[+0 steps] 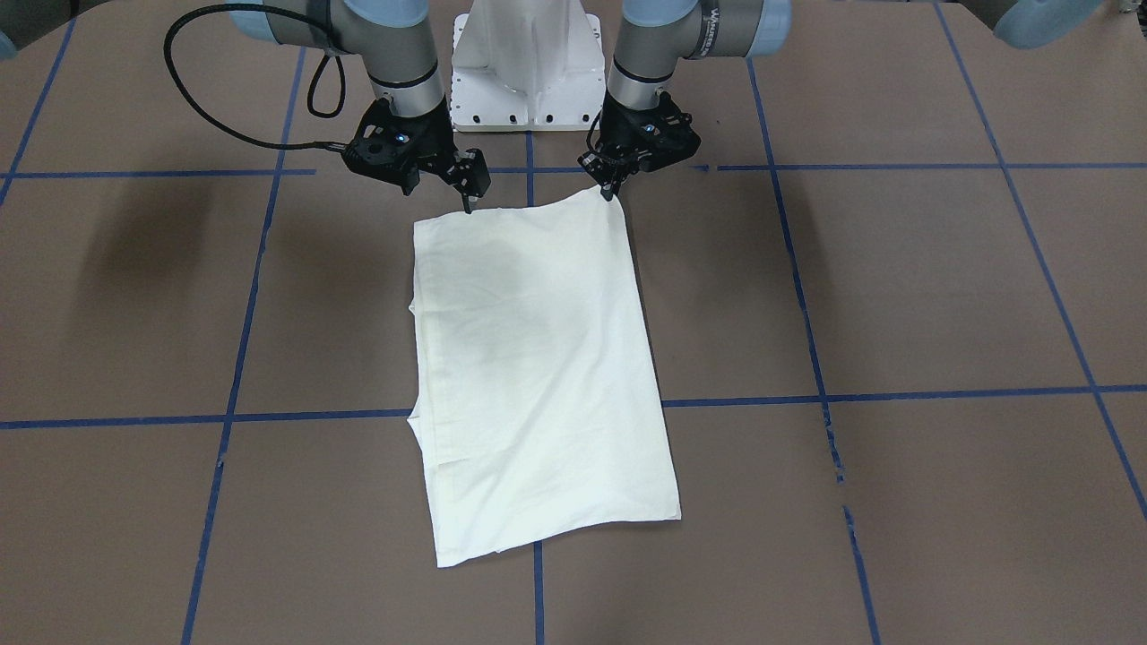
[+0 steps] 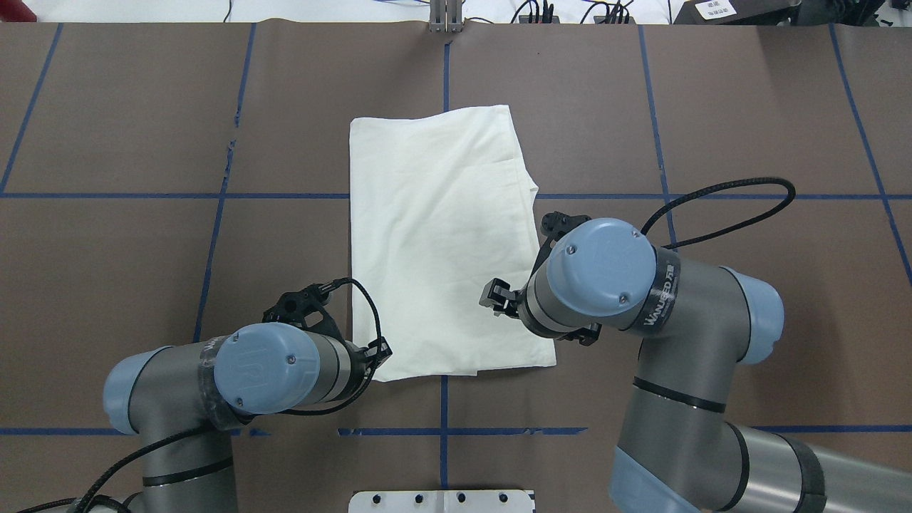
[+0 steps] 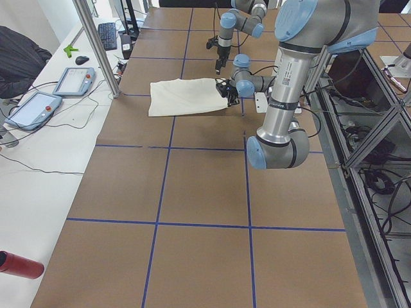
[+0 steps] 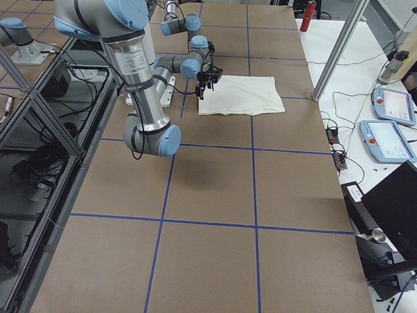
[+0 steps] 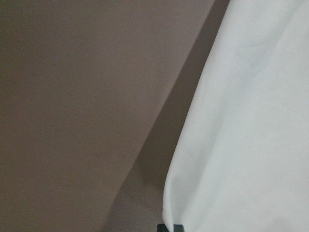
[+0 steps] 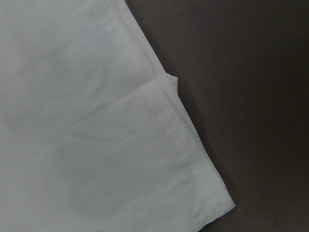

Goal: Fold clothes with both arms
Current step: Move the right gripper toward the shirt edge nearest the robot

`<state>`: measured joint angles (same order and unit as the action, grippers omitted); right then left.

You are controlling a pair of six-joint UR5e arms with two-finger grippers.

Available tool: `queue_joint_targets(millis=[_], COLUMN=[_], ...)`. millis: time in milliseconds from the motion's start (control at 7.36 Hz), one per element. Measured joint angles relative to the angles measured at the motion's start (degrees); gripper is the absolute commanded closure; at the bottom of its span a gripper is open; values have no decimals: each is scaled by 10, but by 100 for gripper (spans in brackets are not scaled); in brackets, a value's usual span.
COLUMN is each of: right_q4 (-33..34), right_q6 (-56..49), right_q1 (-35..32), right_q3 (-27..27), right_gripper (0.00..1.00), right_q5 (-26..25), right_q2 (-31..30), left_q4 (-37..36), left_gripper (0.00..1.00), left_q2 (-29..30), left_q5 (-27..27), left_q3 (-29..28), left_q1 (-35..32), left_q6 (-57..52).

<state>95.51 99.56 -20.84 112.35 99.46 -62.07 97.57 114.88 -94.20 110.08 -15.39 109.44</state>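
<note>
T-shirt: plain cream-white on the face showing. Table: brown, gridded by blue tape lines. My left arm and right arm: grey metal, light-blue joint caps. My left gripper and right gripper: black. 2 cables: black. Pedestal: white.

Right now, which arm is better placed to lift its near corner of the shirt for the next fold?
Left. The left gripper sits right at the T-shirt's near corner, apparently pinching it. The right gripper hangs over the near edge, inward of its corner.
</note>
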Motion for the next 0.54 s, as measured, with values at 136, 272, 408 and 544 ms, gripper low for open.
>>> queue_joint_targets(millis=[136,272,408,544], right_q4=[-8,-31,-58,-76], right_q6=[15,27,39,45], right_q1=[17,27,31,34], right_q3=[-9,-27,-48,-65], right_gripper=[0,0,0,0], right_q5=[-17,-27,-32,-33], right_q2=[-3,-4,-4,-5], left_q4=[1,1,2,2], left_gripper=[100,100,100,100], left_q2=[0,0,0,0], left_q5=[0,0,1,1], left_q3=[-2,-4,-4,-4], left_q1=[0,0,0,0], left_q6=[0,0,0,0])
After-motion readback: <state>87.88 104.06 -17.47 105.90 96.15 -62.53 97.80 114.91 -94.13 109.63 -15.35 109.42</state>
